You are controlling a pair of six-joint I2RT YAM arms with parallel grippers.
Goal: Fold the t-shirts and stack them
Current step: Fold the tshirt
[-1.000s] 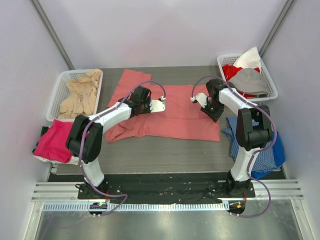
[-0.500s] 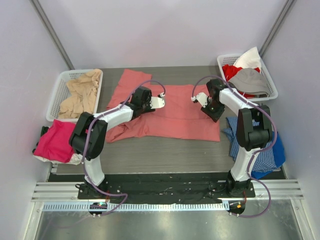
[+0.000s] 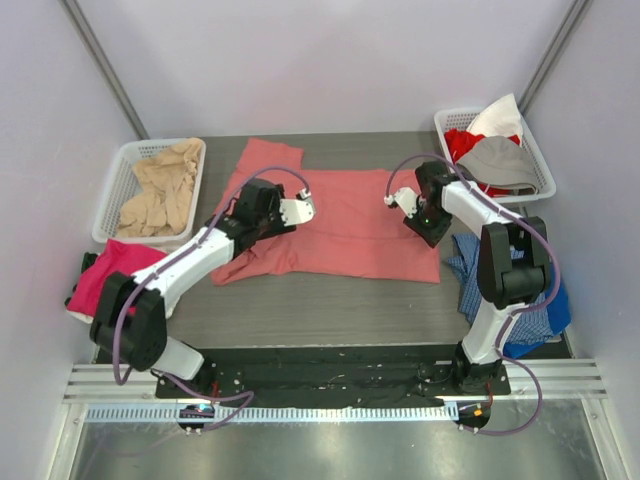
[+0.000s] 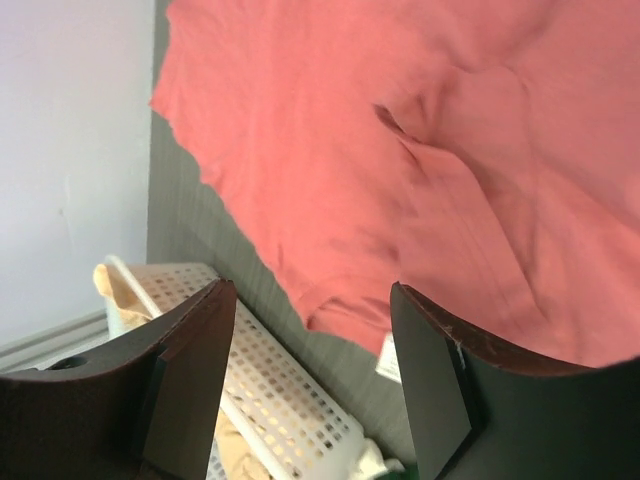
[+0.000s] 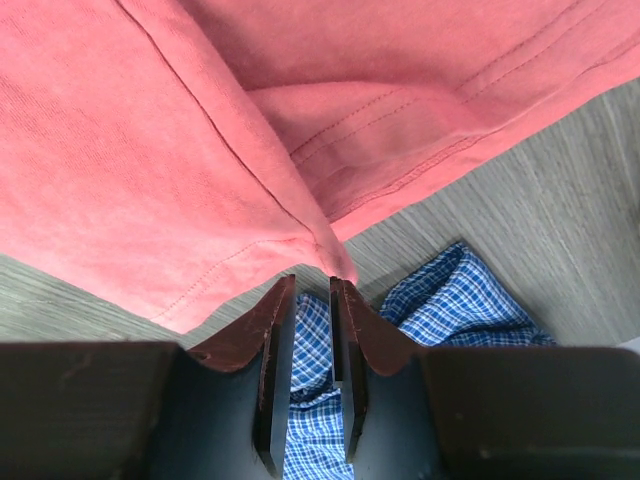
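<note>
A salmon-red t-shirt (image 3: 340,225) lies spread across the middle of the table, one sleeve reaching toward the back left. My left gripper (image 3: 298,208) hovers over its left part, jaws wide open and empty. In the left wrist view the shirt (image 4: 330,150) fills the middle and right of the frame beyond the open left gripper (image 4: 310,290). My right gripper (image 3: 395,198) sits at the shirt's upper right edge. In the right wrist view a folded ridge of the shirt (image 5: 150,150) ends just past the right gripper (image 5: 313,282), whose jaws stand a narrow gap apart with no cloth between them.
A white basket (image 3: 118,180) of beige shirts (image 3: 160,190) stands at the left; its mesh wall (image 4: 290,400) shows under the left gripper. A magenta shirt (image 3: 110,280) lies in front of it. The right basket (image 3: 445,120) holds red, grey and white cloth. Blue checked cloth (image 3: 520,290) lies at the right edge.
My left gripper has opened, let go of the shirt and drawn back to the left. The right gripper stays in place with its jaws eased slightly apart.
</note>
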